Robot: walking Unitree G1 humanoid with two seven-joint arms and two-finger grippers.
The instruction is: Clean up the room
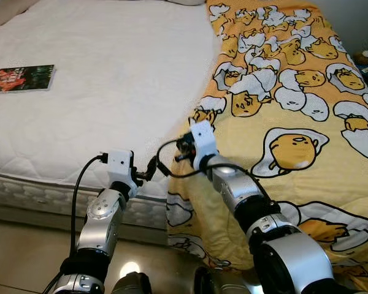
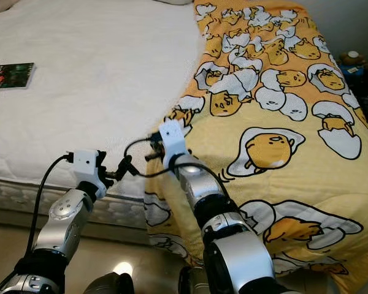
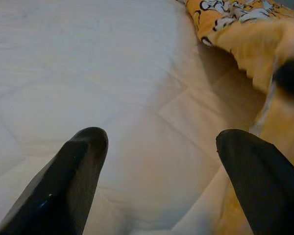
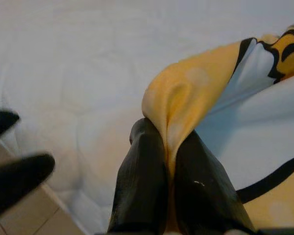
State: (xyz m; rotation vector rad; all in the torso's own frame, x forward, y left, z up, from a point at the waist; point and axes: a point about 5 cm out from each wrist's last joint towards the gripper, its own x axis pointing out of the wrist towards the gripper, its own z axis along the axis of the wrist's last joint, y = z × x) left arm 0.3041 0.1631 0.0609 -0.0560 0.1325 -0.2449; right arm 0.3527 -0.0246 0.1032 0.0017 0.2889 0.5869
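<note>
A yellow blanket [image 1: 294, 92] printed with egg cartoons covers the right half of the white mattress [image 1: 110, 92] and hangs over its front edge. My right gripper [image 4: 167, 147] is shut on a fold of the blanket's left edge [image 4: 181, 98], near the mattress's front. My left gripper [image 3: 161, 142] is open just to the left of it, over bare mattress at the front edge, with nothing between its fingers [image 3: 78, 166]. The left gripper [image 1: 148, 173] sits close to the right one [image 1: 185, 147] in the head views.
A dark book [image 1: 21, 78] lies flat on the mattress at the far left. The tiled floor [image 1: 24, 245] runs below the bed's front edge. Small objects [image 1: 367, 58] stand beside the bed at the far right.
</note>
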